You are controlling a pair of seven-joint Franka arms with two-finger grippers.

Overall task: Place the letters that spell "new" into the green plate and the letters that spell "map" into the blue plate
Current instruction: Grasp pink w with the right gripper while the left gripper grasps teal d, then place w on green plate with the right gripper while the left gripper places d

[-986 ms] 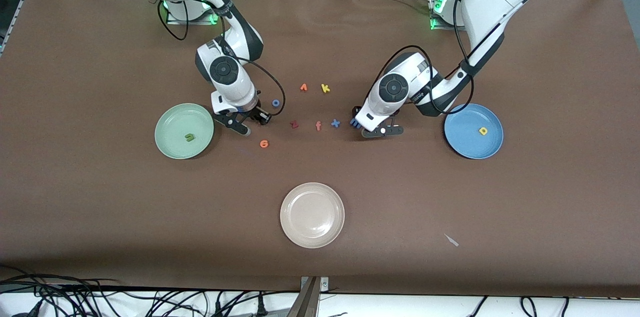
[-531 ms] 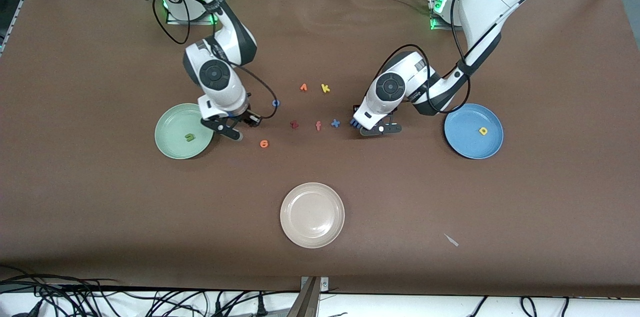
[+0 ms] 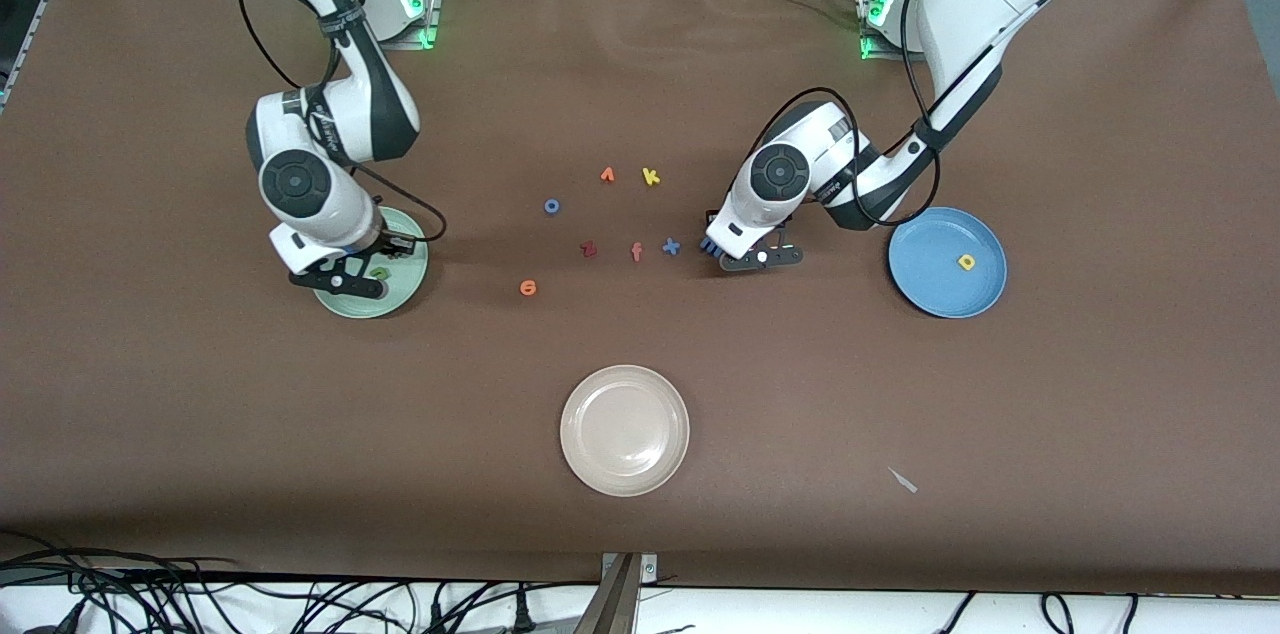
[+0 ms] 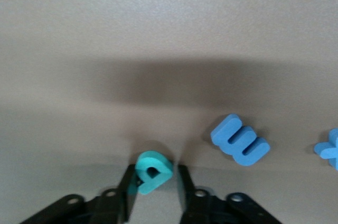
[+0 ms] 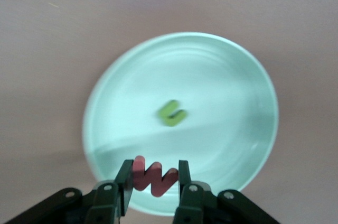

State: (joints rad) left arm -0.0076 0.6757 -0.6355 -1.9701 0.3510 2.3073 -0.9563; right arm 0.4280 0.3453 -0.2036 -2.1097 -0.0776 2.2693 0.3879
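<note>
Right wrist view shows the right gripper (image 5: 153,174) holding the red w (image 5: 153,177) over the green plate (image 5: 243,76), where the green n (image 5: 172,113) lies. Low at the table, the left gripper (image 4: 153,182) is closing on the teal a (image 4: 153,171) beside the blue m (image 4: 240,140); the yellow p (image 3: 966,262) lies in the blue plate (image 3: 930,289).

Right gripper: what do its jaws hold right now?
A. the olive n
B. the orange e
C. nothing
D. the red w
D: in the right wrist view the right gripper has its jaws shut on the red w, above the green plate, where the olive n already lies.
</note>
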